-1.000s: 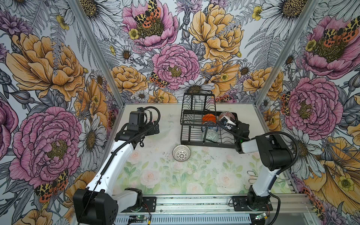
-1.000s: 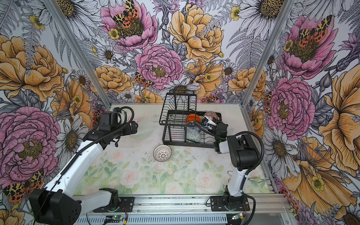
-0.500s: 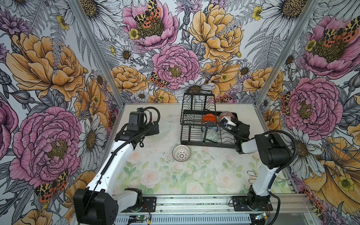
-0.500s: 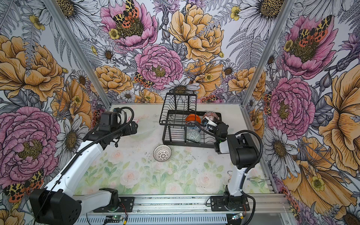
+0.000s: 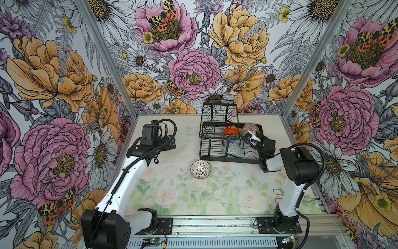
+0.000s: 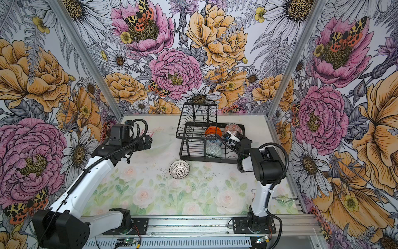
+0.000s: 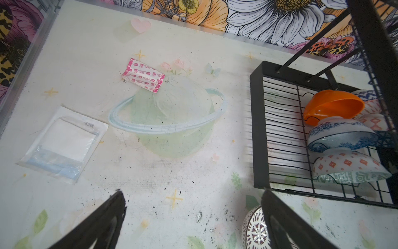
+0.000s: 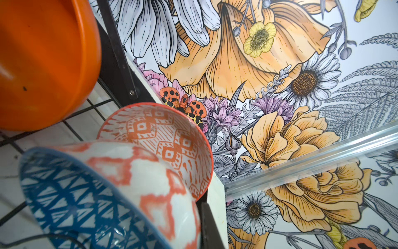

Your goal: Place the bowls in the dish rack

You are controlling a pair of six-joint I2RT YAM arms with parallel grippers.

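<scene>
Left wrist view: the left gripper is seen wide open, and nothing is held between its two black fingers. Just beside one finger, and partly hidden by it, the white-black lattice bowl is seen on the table. In both top views this bowl is found alone, just in front of the dish rack. From the left gripper it lies toward the front and toward the middle. It is round, so no long side has to be lined up, and it seems to sit mouth up. The right gripper is shut and is placed inside the rack, by the blue-white geometric bowl. Whether that bowl's rim is pinched cannot be told. The other bowls are stood in the rack. The left arm is judged nearer and free, so the bowl on the table is likely best picked by it.
</scene>
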